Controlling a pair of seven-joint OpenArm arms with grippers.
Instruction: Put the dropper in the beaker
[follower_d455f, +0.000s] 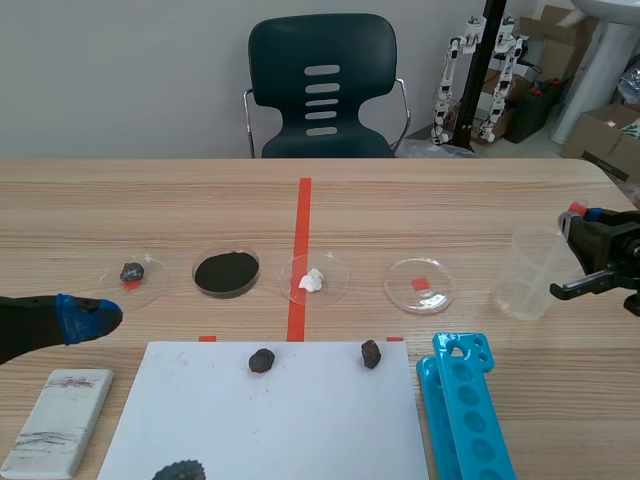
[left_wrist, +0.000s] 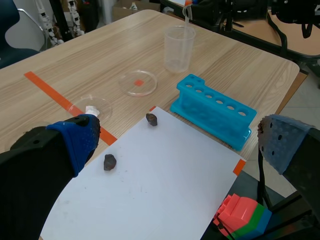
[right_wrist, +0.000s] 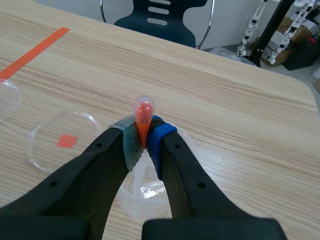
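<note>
A clear plastic beaker (follower_d455f: 531, 272) stands upright on the table at the right. My right gripper (follower_d455f: 580, 222) hangs just above its far right rim, shut on the dropper (right_wrist: 144, 116), whose orange bulb shows between the pads. The dropper's clear stem (left_wrist: 187, 13) points down into the beaker (left_wrist: 178, 48); under the gripper the beaker's base (right_wrist: 145, 192) is visible. My left gripper (left_wrist: 175, 137) is open over the white sheet (follower_d455f: 265, 412), low at the left of the scene, holding nothing.
A blue test-tube rack (follower_d455f: 463, 404) lies right of the sheet. Several petri dishes stand in a row: dark lump (follower_d455f: 133, 273), black powder (follower_d455f: 226, 272), white lump (follower_d455f: 313, 280), bare (follower_d455f: 419, 285). Two dark stones (follower_d455f: 262, 360) (follower_d455f: 371, 352) and a grey block (follower_d455f: 59, 421).
</note>
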